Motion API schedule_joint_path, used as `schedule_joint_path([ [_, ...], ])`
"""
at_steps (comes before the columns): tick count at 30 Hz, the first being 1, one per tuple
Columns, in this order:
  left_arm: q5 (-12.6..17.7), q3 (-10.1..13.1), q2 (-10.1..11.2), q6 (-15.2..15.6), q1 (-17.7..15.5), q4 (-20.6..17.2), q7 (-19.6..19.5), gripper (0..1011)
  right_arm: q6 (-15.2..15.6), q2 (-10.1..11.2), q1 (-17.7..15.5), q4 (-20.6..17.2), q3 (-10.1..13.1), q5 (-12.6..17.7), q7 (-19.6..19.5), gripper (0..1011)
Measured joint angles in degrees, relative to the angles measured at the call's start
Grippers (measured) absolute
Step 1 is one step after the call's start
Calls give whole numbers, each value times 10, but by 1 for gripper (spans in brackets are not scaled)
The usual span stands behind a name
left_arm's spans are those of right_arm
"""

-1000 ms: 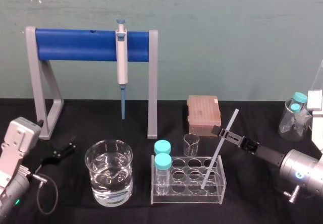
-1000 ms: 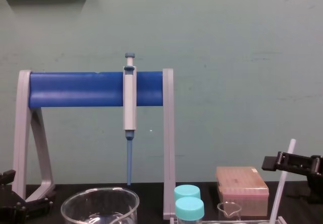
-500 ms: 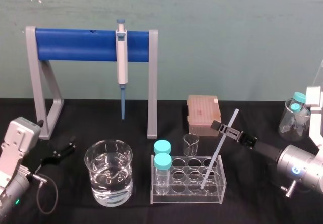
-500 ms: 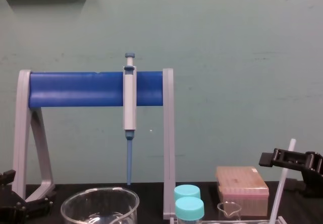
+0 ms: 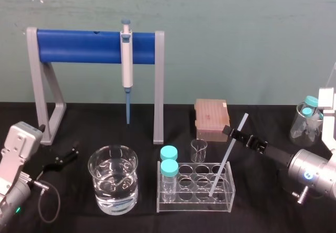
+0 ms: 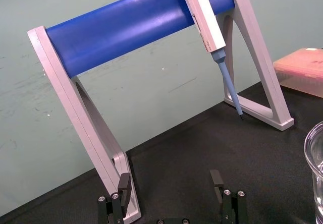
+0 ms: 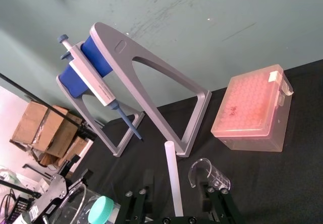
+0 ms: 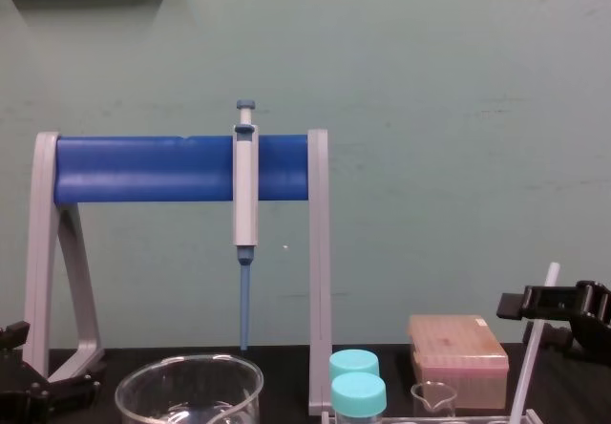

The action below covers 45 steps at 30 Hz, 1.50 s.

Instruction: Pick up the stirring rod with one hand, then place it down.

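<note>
Leaning in the clear tube rack (image 5: 194, 204), the stirring rod (image 5: 229, 153) stands tilted. Its lower end sits in one of the right-hand wells and its upper end points up and to the right.

Right gripper (image 5: 230, 133): reaches in from the right at the rod's upper part. The right wrist view shows its fingers apart, one on each side of the rod, with a gap on both sides. No contact is seen.

Left gripper (image 6: 170, 178): low over the black tabletop (image 5: 262, 218) at the near left, beside the foot of the grey stand (image 5: 94, 46) with the blue bar. Its fingers are spread, with nothing between them.

Containers:
- Large glass beaker (image 5: 113, 183), left of the rack, holds clear liquid to a little over half.
- Two tubes with teal caps (image 5: 169, 160) stand in the rack's left-hand wells, one behind the other. Their contents cannot be told. The other wells hold nothing but the rod.
- Small glass beaker (image 5: 199, 150), just beyond the rack, is empty.
- Pink tip box (image 5: 212, 118) is closed and sits beyond the small beaker.
- Glass beaker holding teal-capped tubes is at the far right and partly hidden. The tubes' contents cannot be told.

A grey-and-blue pipette (image 5: 126, 60) hangs upright on the stand's bar, with its tip above the tabletop.
</note>
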Motion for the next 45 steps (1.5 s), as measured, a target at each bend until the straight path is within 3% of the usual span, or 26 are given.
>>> schedule_joint_path([
  [8, 0, 0, 0, 0, 0, 0, 0, 1005, -4, 8, 2, -2, -10, 8, 1, 302],
  [10, 0, 0, 0, 0, 0, 0, 0, 1005, -6, 10, 3, -3, -13, 10, 2, 197],
  [15, 0, 0, 0, 0, 0, 0, 0, 1005, -11, 15, 4, -5, -19, 15, 3, 80],
  [27, 0, 0, 0, 0, 0, 0, 0, 1005, -33, 36, 10, -29, -41, -1, 4, 71],
  [34, 0, 0, 0, 0, 0, 0, 0, 1005, -53, 64, 27, -60, -66, -55, 16, 71],
  [45, 0, 0, 0, 0, 0, 0, 0, 1005, -67, 100, 52, -113, -84, -151, 40, 71],
])
